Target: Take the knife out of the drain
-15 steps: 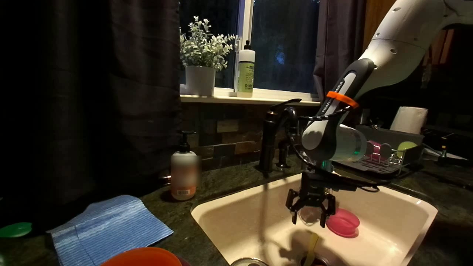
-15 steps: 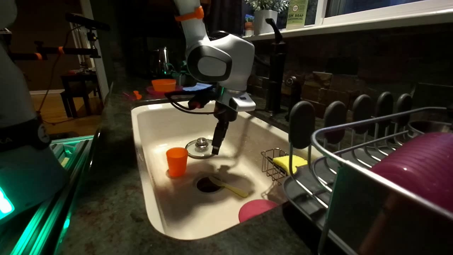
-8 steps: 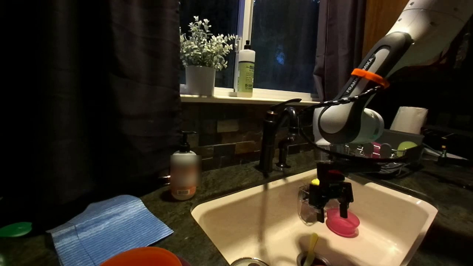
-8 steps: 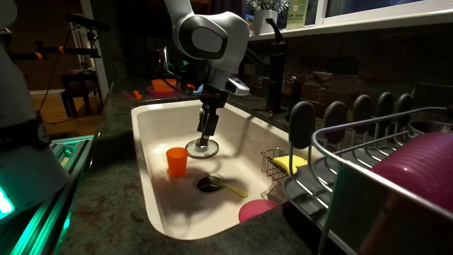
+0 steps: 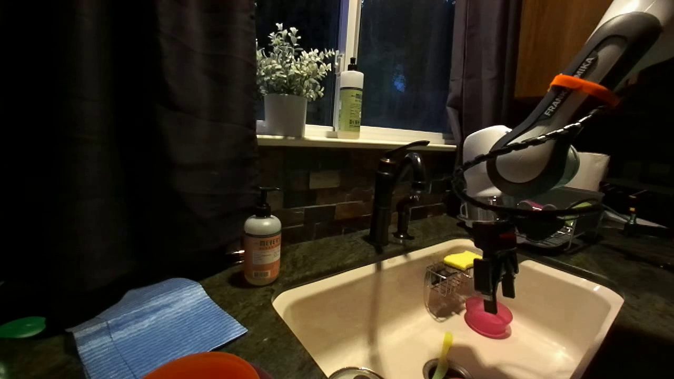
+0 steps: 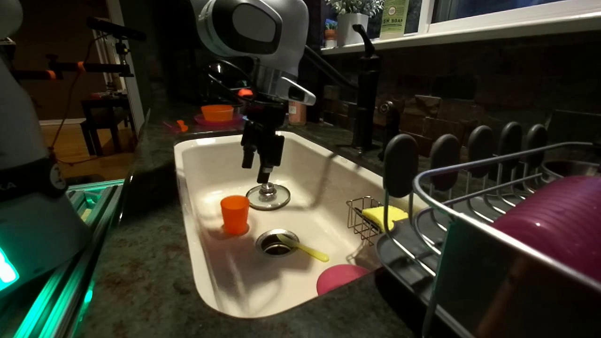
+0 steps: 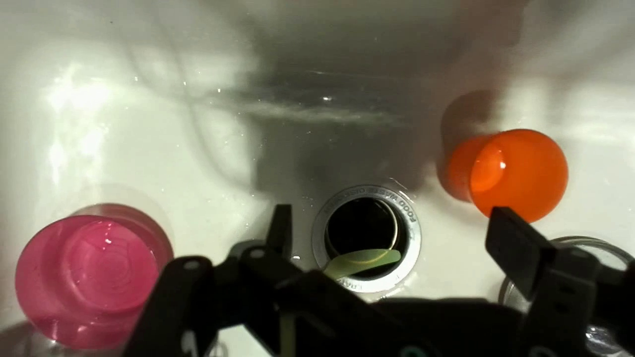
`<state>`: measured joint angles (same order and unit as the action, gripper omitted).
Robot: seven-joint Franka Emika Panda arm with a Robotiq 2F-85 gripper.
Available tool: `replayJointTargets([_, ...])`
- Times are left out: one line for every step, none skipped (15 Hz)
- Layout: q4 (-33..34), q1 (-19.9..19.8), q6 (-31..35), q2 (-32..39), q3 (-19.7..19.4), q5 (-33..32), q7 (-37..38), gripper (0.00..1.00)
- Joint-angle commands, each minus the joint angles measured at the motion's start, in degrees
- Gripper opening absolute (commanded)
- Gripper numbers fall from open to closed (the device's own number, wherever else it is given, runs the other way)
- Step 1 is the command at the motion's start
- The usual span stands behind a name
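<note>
The knife is yellow-green. It lies in the white sink with its blade over the drain opening and its handle on the sink floor, and it shows in both exterior views [image 6: 307,249] [image 5: 445,350]. In the wrist view its blade [image 7: 367,260] crosses the lower part of the drain ring [image 7: 412,228]; its handle is hidden behind the gripper. My gripper [image 7: 391,220] is open and empty, fingers wide apart in the wrist view. In both exterior views the gripper [image 6: 256,171] [image 5: 500,300] hangs above the sink floor, pointing down, apart from the knife.
An orange cup [image 6: 235,215], a glass lid [image 6: 278,201] and a pink bowl [image 7: 99,282] are in the sink. A wire basket with a yellow sponge [image 6: 385,216] hangs on its wall. The black faucet [image 5: 382,200] and a dish rack [image 6: 469,211] stand beside it.
My gripper has moved toward the right in one exterior view and left and up in the other, and has turned about its axis. It stays open. The knife has not moved.
</note>
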<state>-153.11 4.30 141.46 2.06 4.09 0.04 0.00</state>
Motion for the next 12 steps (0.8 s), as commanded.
replayJointTargets([-4.28, 0.02, -1.71, -9.15, 0.03, -4.98, 1.84, 1.00])
replayJointTargets([-4.53, -0.08, -2.14, -11.01, 0.16, -5.52, 1.96, 1.00])
replayJointTargets([-4.63, -0.19, -2.72, -12.45, 0.22, -5.54, 1.79, 1.00])
replayJointTargets([-4.07, -0.06, -5.14, -13.64, 0.18, -4.21, 0.91, 1.00])
replayJointTargets([-3.87, -0.08, -6.89, -15.14, 0.18, -4.13, 0.91, 1.00])
replayJointTargets([-3.53, -0.13, -8.88, -16.55, 0.19, -4.19, 0.99, 1.00])
replayJointTargets([-3.31, -0.32, -10.42, -18.11, 0.30, -4.73, 1.67, 1.00])
replayJointTargets([-3.06, -0.37, -11.28, -19.14, 0.40, -4.90, 1.84, 1.00])
replayJointTargets([-3.11, -0.31, -11.29, -20.42, 0.41, -4.66, 1.79, 1.00])
replayJointTargets([-3.14, -0.34, -10.98, -21.36, 0.59, -4.83, 2.21, 1.00])
replayJointTargets([-3.20, -0.36, -10.58, -22.12, 0.64, -4.81, 2.30, 1.00])
replayJointTargets([-3.20, -0.35, -10.39, -23.01, 0.90, -4.98, 2.70, 1.00])
